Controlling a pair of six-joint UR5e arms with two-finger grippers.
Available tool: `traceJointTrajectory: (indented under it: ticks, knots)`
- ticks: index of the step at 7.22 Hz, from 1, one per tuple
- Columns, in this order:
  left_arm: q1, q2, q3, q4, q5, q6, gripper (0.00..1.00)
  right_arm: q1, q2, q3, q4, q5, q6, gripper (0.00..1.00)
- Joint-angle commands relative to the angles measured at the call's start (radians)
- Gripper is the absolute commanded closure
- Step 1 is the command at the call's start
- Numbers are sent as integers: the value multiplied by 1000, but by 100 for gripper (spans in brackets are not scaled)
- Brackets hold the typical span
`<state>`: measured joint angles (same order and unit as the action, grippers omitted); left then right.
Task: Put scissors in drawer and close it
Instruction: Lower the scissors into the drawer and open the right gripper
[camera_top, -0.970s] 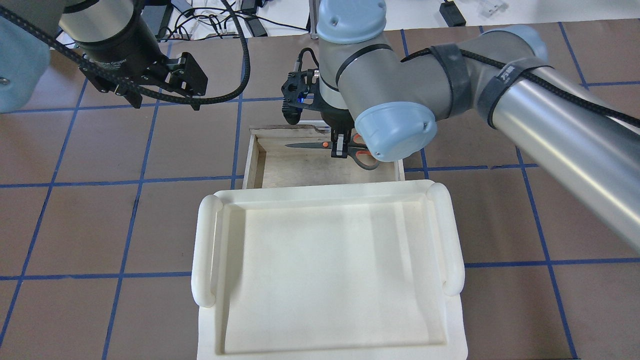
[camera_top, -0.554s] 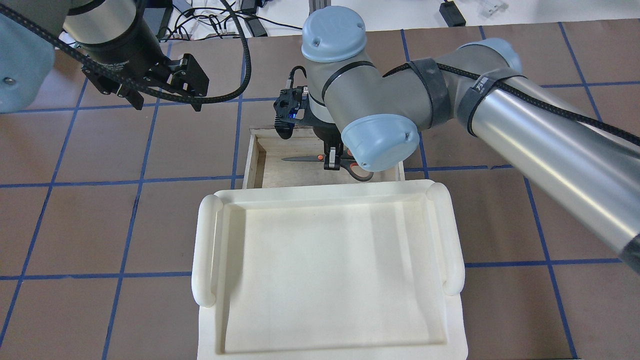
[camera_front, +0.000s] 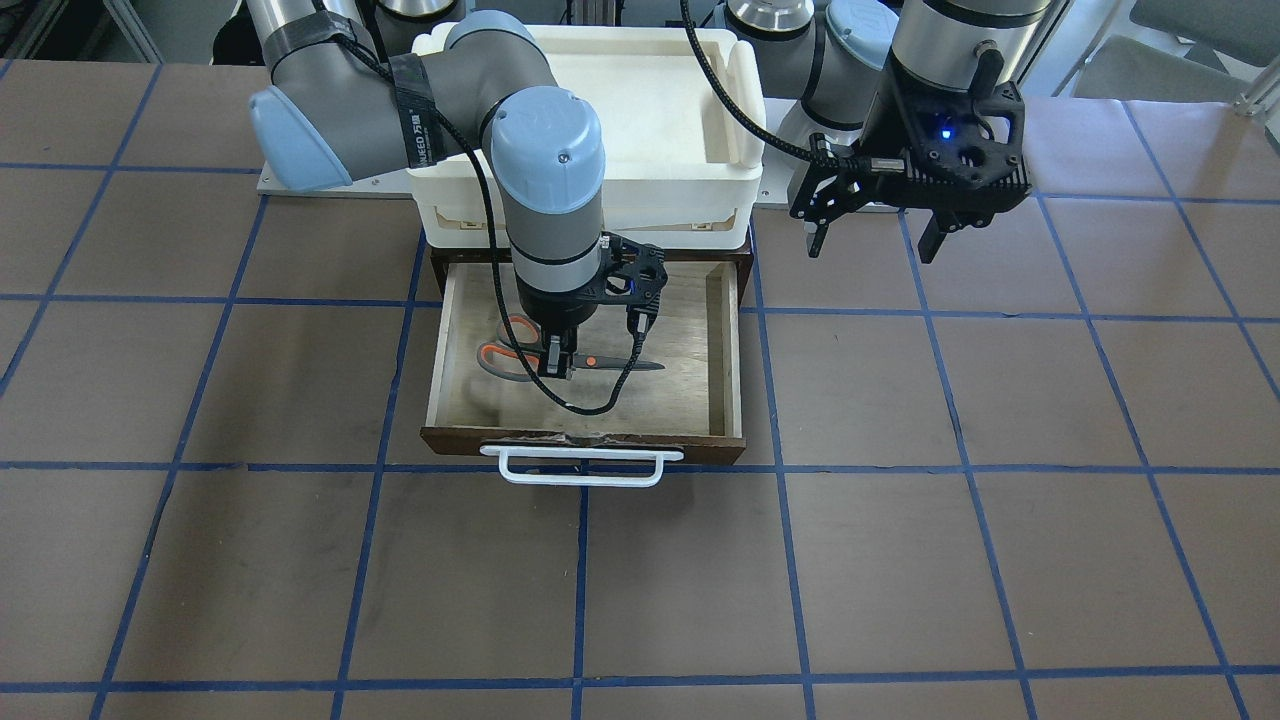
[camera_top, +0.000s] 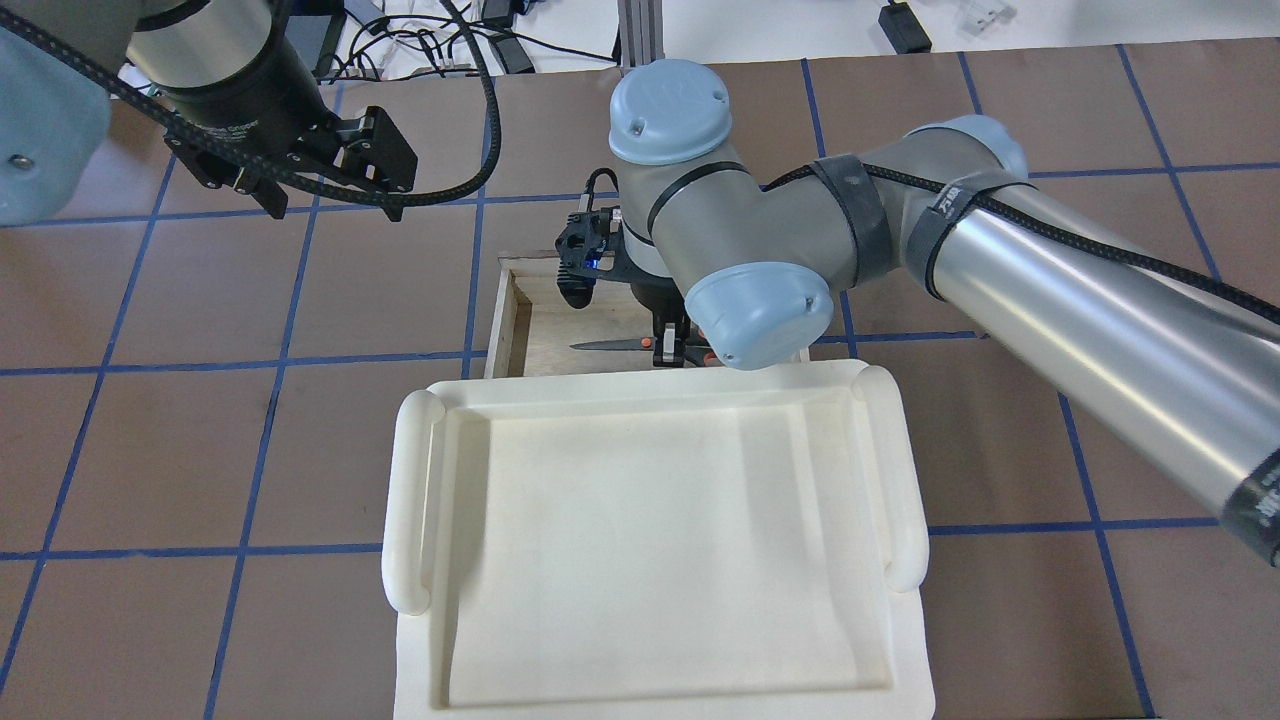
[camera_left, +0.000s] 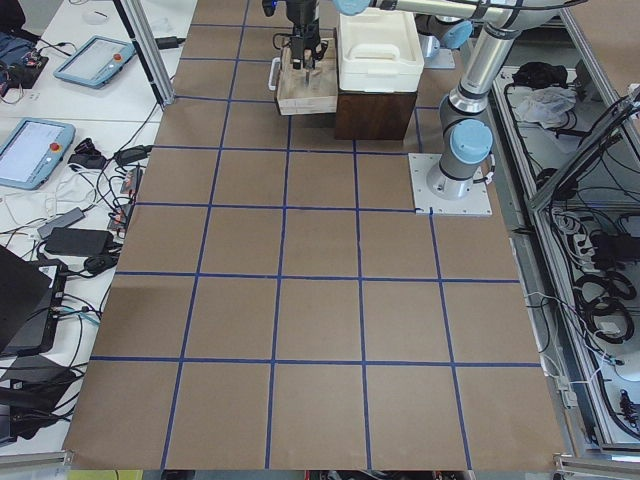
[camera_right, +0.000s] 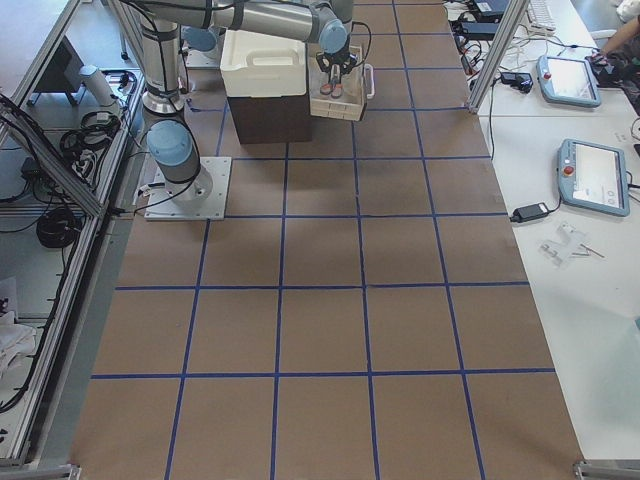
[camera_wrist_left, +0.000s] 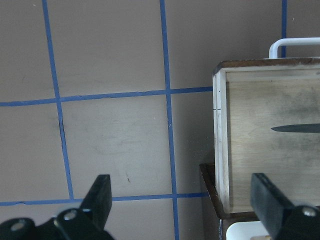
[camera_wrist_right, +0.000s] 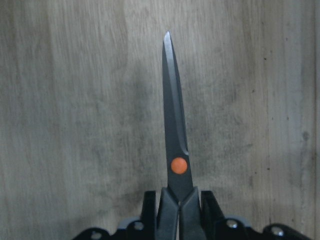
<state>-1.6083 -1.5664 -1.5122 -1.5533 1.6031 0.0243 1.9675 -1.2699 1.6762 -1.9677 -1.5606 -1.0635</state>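
Exterior front-facing view: scissors (camera_front: 600, 362) inside the open drawer (camera_front: 690, 380), lying crosswise, blades toward the robot's left, grey loops toward its right wall. Right gripper (camera_front: 556, 368) clamped on them just behind the orange pivot. The right wrist view shows the shut blades over bare plywood. Cannot tell whether they touch the floor or hang just above it.

Drawer pulled out from under a white plastic tray (camera_top: 660, 540). Its dark front and white bar handle (camera_front: 580, 468) are on the side far from the robot. Left gripper (camera_front: 872, 238) hangs with jaws wide apart and holding nothing, over the taped brown table (camera_front: 900, 400) just beside the drawer.

Risks, as I judge them:
- If the scissors are let go while above the floor, they could bounce or skid against a wall.
- If the arm lifts before the fingers part, the scissors come back out.
- A black wrist cable (camera_front: 600, 405) droops into the drawer and could snag the scissors or the front rim on the way out.
- A push on the drawer with the right arm inside would jam it against the tray.
- An off-centre push could skew the drawer.

Count: one pair of scissors, one drawer, one handle, one tray, two grippers.
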Motion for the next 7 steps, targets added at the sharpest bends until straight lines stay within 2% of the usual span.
traceJointTrajectory:
  ticks: [1, 7]
  knots:
    - [-4, -12, -5, 4, -6, -27, 0, 2, 21, 3, -48, 1, 5, 100]
    - [-5, -40, -11, 59, -11, -40, 0, 31, 24, 5, -48, 13, 56, 99]
